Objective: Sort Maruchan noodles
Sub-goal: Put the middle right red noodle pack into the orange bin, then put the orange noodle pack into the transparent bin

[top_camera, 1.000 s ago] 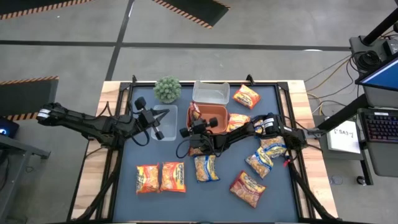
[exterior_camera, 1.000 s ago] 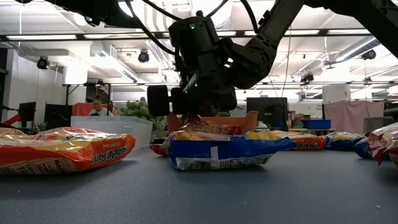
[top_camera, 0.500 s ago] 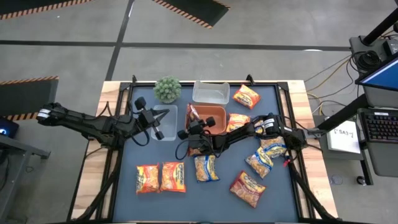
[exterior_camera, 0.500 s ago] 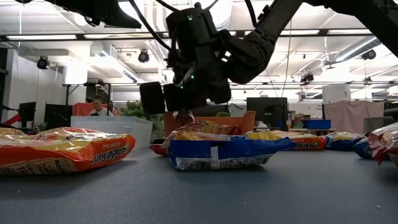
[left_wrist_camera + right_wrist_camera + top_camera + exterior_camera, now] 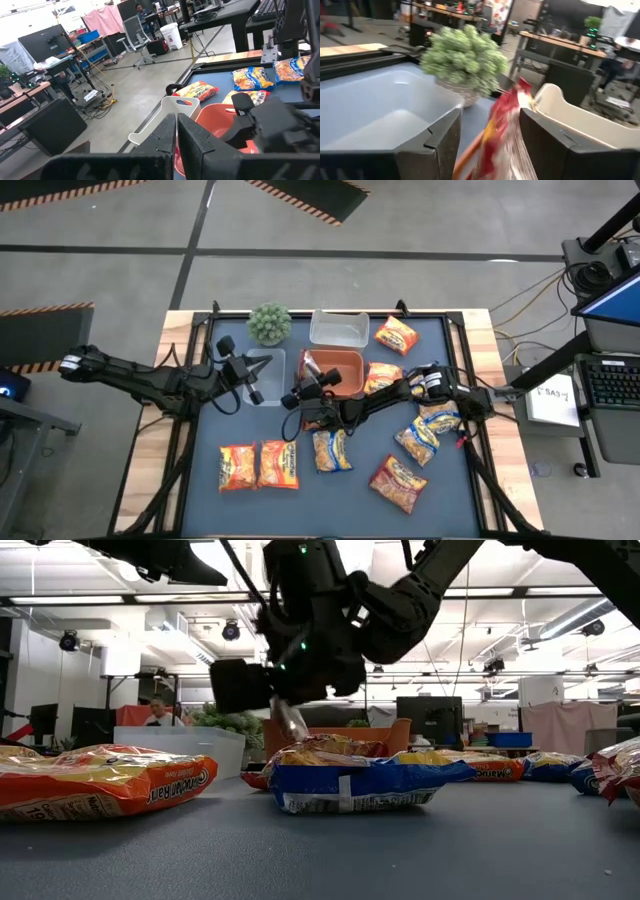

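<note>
My right gripper [image 5: 306,377] [image 5: 288,716] [image 5: 490,114] hovers between the orange tray [image 5: 345,358] and a clear tub [image 5: 272,387], part open around a red noodle packet [image 5: 308,363]. My left gripper [image 5: 262,365] [image 5: 176,121] waits, shut, over that clear tub. Other packets lie flat on the blue mat: two orange [image 5: 238,466] [image 5: 278,464], one blue-and-yellow [image 5: 331,450], two more blue-and-yellow [image 5: 418,438] [image 5: 440,415], a red one [image 5: 398,483], and an orange one [image 5: 397,334] at the far edge. Another orange packet [image 5: 382,375] lies at the tray's right side. My right gripper has opened its two fingers around the red packet [image 5: 502,135], across the packet's flat faces. The packet rests in the orange tray, at its left side. One end [image 5: 522,87] sticks out past the fingertips, and a small bit [image 5: 292,726] shows below the fingers.
A second clear tub [image 5: 338,328] stands at the far edge beside a small green potted plant [image 5: 269,323] [image 5: 465,60]. Wooden table borders [image 5: 175,410] flank the mat. Bare mat [image 5: 250,425] lies between the left tub and the near packets.
My right gripper has risen and moved a little toward the table's left, away from the orange tray and toward the left clear tub, leaving the red packet in the tray. The left arm has kept still.
</note>
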Controlling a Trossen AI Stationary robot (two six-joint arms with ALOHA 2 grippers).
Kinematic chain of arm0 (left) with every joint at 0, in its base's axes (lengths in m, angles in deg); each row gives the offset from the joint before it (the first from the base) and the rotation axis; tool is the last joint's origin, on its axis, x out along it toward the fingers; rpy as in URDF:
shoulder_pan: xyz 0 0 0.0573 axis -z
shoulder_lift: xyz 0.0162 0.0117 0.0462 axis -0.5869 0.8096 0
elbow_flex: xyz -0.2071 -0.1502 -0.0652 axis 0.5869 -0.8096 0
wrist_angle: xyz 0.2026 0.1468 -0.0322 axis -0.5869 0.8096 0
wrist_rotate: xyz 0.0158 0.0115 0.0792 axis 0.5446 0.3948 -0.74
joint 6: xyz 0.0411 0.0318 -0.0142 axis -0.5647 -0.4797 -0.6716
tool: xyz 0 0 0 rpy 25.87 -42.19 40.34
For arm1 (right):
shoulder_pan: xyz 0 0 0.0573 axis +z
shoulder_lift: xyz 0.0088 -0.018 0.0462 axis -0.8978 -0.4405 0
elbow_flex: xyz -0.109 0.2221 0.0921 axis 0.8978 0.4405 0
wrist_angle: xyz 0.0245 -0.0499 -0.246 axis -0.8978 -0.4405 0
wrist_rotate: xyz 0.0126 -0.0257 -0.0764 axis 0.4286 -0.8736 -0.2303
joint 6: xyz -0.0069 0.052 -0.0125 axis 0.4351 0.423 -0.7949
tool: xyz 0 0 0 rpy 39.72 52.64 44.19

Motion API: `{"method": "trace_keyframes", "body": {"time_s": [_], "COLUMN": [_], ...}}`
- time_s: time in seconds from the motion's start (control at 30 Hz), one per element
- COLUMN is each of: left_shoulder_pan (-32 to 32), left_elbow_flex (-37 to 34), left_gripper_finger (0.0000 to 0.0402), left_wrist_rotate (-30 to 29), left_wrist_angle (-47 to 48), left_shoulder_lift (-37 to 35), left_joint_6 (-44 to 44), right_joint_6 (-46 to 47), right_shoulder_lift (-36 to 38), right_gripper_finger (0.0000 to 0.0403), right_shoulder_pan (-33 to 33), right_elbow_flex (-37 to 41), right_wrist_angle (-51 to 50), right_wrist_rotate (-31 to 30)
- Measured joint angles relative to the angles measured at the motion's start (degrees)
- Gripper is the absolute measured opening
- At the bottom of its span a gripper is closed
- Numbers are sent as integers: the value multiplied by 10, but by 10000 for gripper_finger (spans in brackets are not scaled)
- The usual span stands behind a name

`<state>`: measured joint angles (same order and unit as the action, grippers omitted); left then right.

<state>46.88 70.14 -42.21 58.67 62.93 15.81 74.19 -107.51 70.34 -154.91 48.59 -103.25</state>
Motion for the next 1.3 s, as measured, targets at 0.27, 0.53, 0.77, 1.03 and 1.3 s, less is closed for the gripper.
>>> {"method": "trace_keyframes", "body": {"time_s": [0.27, 0.53, 0.77, 1.03, 1.3], "left_shoulder_pan": [0, 0, 0, 0, 0], "left_elbow_flex": [0, 0, 0, 0, 0], "left_gripper_finger": [0, 0, 0, 0, 0], "left_wrist_rotate": [0, 0, 0, 1, 76], "left_wrist_angle": [0, 0, 0, -15, -44], "left_shoulder_lift": [0, 0, 0, 0, 0], "left_joint_6": [0, 0, 0, 17, 72], "right_joint_6": [-21, -74, -146, 112, 247], "right_shoulder_lift": [1, 24, 99, 257, 381], "right_gripper_finger": [195, 194, 194, 194, 194], "right_shoulder_pan": [8, 20, 60, 73, 89], "right_elbow_flex": [-14, -14, -10, -2, 84], "right_wrist_angle": [-1, -2, -51, -502, -703], "right_wrist_rotate": [10, -8, -26, 195, 281]}}
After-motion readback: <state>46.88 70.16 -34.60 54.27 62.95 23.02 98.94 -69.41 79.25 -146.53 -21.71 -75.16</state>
